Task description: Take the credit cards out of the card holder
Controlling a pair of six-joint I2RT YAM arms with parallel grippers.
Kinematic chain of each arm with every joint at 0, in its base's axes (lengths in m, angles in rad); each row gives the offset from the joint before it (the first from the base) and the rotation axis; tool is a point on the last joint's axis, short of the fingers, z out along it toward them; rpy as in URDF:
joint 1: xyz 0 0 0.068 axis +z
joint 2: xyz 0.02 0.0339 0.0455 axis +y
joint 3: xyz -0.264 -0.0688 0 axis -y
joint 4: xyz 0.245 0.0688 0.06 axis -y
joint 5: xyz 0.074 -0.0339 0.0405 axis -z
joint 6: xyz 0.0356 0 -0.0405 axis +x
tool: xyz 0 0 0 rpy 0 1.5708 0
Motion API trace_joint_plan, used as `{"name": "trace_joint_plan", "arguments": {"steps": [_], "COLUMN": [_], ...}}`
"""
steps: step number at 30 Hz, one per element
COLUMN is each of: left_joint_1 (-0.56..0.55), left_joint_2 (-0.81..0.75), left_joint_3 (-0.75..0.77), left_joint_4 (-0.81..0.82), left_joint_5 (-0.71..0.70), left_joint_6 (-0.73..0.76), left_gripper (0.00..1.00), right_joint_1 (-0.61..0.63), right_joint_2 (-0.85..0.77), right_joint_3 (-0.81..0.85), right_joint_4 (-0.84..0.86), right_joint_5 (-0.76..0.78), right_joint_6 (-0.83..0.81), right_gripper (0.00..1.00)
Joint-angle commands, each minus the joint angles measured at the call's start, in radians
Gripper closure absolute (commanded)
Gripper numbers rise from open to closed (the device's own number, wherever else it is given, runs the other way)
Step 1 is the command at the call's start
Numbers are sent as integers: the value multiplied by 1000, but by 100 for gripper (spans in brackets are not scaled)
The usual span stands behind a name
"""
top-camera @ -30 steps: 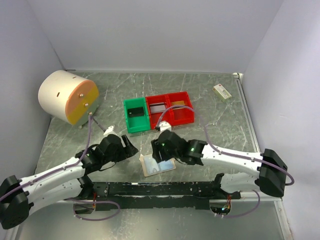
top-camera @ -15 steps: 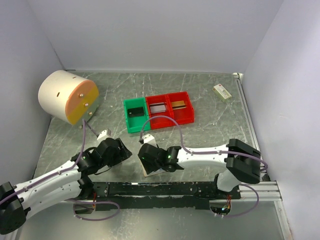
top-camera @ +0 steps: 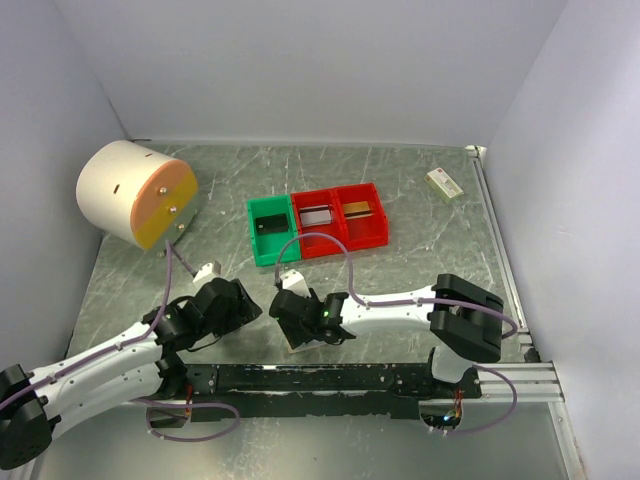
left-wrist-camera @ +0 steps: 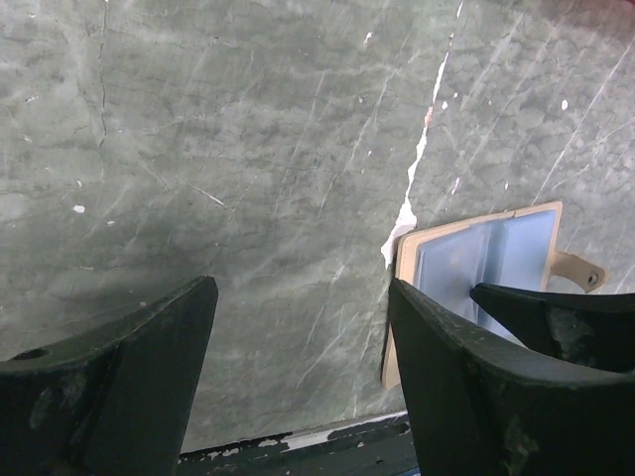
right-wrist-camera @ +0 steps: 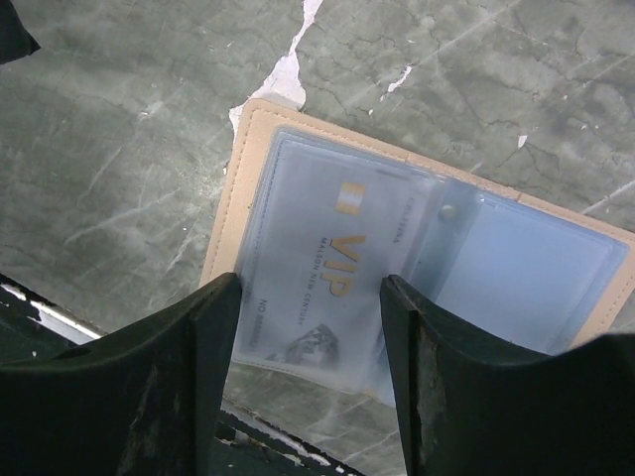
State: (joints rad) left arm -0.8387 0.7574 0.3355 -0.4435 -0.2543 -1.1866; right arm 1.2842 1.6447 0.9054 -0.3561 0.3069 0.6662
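The card holder [right-wrist-camera: 260,149] lies spread open, a pale VIP card [right-wrist-camera: 332,263] tucked in one pocket. The right gripper [right-wrist-camera: 310,297] hangs directly above it, jaws apart, holding nothing. The left gripper [left-wrist-camera: 303,297] gapes empty just beside it.

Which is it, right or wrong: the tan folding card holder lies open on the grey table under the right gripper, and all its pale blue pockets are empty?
Not quite. The tan folding card holder lies open on the grey table under the right gripper, but one pale blue pocket holds a silvery VIP card; the right wrist view shows it.
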Motion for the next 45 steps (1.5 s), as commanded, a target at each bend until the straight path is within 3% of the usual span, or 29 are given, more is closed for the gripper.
{"name": "trace_joint_plan", "arguments": {"steps": [1,13,21,30,36,45], "left_joint_1": [-6,-6,-6,-5,-6,-5], "left_joint_2": [-15,-20,-8,-16,-23,-15], "left_joint_3": [-14,-19,-15,-16,-17,-12], "left_joint_4": [-15,-4,0,-3,-8,-6], "left_joint_5": [-17,-5,3,1,-2,-1], "left_joint_6": [-5,2,8,8,6,11], "left_gripper": [18,18,18,18,18,17], "right_joint_1": [-4,-85,-118,-93,-73,-38], "right_joint_2": [12,-45,-64,-52,-4,59], "right_joint_3": [-38,-125,-158,-108,-68,-30], "right_joint_4": [9,145,170,52,-4,-26], "right_joint_5": [-13,-219,-254,-93,-2,24], "right_joint_6": [10,-9,6,-29,-38,-36], "right_gripper": [41,48,51,42,41,40]}}
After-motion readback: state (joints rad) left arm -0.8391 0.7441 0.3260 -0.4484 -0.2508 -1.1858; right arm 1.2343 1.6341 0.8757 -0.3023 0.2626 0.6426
